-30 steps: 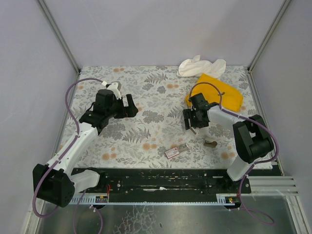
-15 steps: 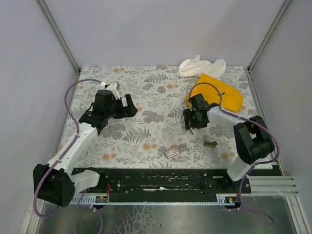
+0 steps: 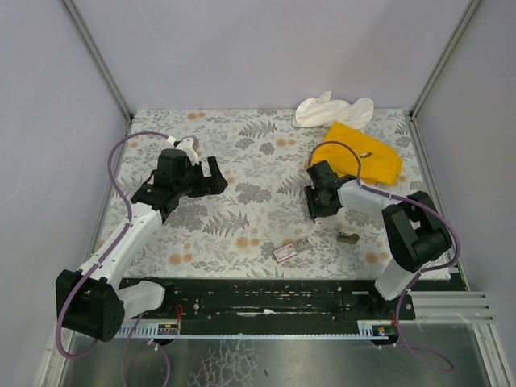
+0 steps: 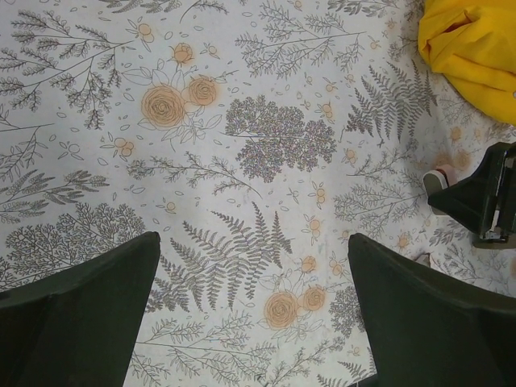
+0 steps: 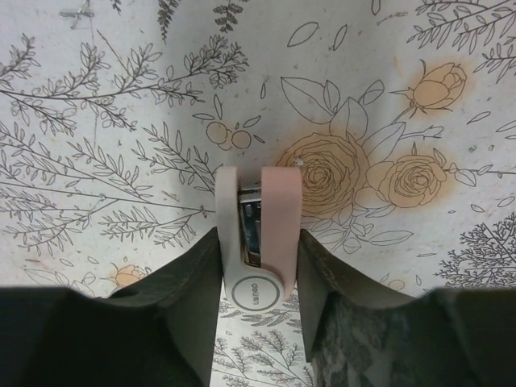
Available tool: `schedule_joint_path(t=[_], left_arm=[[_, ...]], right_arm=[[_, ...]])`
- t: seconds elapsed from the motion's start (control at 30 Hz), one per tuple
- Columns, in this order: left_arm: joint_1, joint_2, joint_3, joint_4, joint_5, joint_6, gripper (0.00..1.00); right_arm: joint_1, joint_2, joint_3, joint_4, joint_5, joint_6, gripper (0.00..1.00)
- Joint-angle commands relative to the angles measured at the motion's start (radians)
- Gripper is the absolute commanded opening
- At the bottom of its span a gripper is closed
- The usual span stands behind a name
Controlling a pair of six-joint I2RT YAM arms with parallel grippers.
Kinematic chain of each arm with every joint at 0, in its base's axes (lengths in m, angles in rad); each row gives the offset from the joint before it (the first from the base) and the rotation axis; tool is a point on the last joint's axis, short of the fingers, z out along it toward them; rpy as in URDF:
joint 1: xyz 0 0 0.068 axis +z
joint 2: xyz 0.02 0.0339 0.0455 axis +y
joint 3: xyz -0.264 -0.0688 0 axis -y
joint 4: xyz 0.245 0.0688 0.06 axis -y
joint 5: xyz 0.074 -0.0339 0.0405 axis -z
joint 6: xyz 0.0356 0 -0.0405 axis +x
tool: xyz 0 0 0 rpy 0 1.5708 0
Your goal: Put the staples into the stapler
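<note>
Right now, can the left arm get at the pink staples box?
Probably yes. The left claw is open, and only tablecloth lies between it and the staples box. The right claw, around the stapler, stands off that path.

Bright, even light; soft shadows, sharp focus.

Staples box [image 3: 284, 252] nr front edge, R hand [image 3: 318, 211] nr behind it, L hand [image 3: 216, 176] well apart.

From above, the stapler [image 5: 282, 218] hides under the right gripper [image 3: 319, 213], and the small brown thing [image 3: 348, 238] nearby is too tiny to name.
</note>
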Motion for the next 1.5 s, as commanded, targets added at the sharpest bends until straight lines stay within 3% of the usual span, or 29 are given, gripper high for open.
schedule_joint_path(t=[0.0, 0.13, 0.2, 0.4, 0.57, 0.67, 0.93, 1.47], left_arm=[[0.010, 0.007, -0.010, 0.053, 0.032, -0.011, 1.00], [0.009, 0.007, -0.017, 0.063, 0.053, -0.014, 1.00], [0.009, -0.001, -0.022, 0.072, 0.074, -0.017, 1.00], [-0.042, -0.044, -0.049, 0.119, 0.197, -0.115, 0.99], [-0.299, -0.041, -0.023, 0.186, 0.168, -0.240, 0.98], [-0.408, 0.003, 0.004, 0.248, 0.163, -0.302, 0.98], [-0.475, 0.119, 0.022, 0.408, 0.213, -0.433, 0.90], [-0.579, 0.287, 0.144, 0.346, 0.104, -0.423, 0.70]], right_arm=[[0.030, 0.006, -0.008, 0.023, 0.062, 0.004, 0.38], [0.039, -0.042, -0.020, 0.048, 0.074, 0.018, 0.06], [0.040, -0.088, -0.023, 0.058, 0.071, 0.026, 0.00], [0.051, -0.326, -0.130, 0.207, -0.039, 0.046, 0.00], [0.057, -0.567, -0.345, 0.473, -0.250, 0.094, 0.00], [0.060, -0.667, -0.417, 0.548, -0.340, 0.109, 0.00], [0.064, -0.847, -0.477, 0.533, -0.475, 0.059, 0.00], [0.064, -0.895, -0.491, 0.485, -0.513, 0.028, 0.00]])
